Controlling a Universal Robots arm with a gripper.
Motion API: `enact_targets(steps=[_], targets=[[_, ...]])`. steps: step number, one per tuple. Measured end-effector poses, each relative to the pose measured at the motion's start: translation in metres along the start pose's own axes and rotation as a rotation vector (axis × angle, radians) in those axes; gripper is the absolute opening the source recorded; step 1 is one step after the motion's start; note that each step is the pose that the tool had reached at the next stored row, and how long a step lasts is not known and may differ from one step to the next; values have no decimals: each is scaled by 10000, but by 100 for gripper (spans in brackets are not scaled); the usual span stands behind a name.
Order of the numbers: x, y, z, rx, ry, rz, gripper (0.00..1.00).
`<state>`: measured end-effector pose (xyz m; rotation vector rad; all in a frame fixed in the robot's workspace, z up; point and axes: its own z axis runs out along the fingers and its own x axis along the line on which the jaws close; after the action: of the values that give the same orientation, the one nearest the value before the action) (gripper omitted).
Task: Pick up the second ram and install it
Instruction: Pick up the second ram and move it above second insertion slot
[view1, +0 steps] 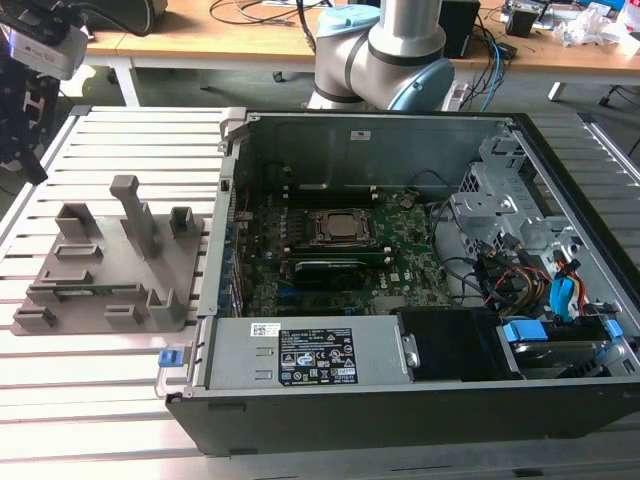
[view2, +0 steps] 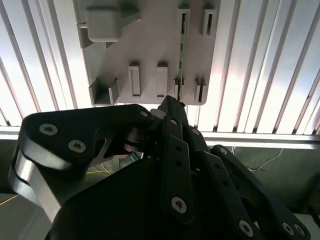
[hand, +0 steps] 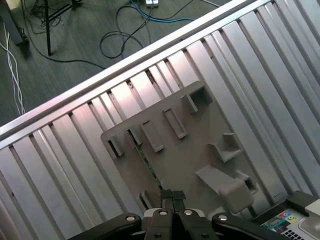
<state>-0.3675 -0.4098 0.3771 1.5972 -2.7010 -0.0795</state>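
The second ram (view1: 95, 292) is a thin green stick standing on edge in a slot of the grey plastic fixture (view1: 110, 262), at the exterior view's left. In both wrist views I see it edge-on as a narrow green line (view2: 181, 47) (hand: 147, 162) running across the fixture. My gripper (view1: 30, 160) hangs well above the fixture's near left part. Its black fingertips (hand: 172, 196) are pressed together with nothing between them, so it is shut. In the second wrist view the gripper (view2: 172, 102) points down toward the near end of the stick.
The open computer case (view1: 420, 400) lies to the exterior view's right of the fixture, showing the green motherboard (view1: 400, 270) and CPU socket (view1: 340, 228). Cables and drive cages (view1: 520, 260) crowd its right side. A slatted metal table (view1: 100, 380) carries everything.
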Motion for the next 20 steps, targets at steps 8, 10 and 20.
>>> enact_targets(steps=[8,10,20], targets=[[0,-1,0,-22,45,-981,11],[0,0,0,-29,54,-1186,11],[0,0,0,-56,106,-2357,11]])
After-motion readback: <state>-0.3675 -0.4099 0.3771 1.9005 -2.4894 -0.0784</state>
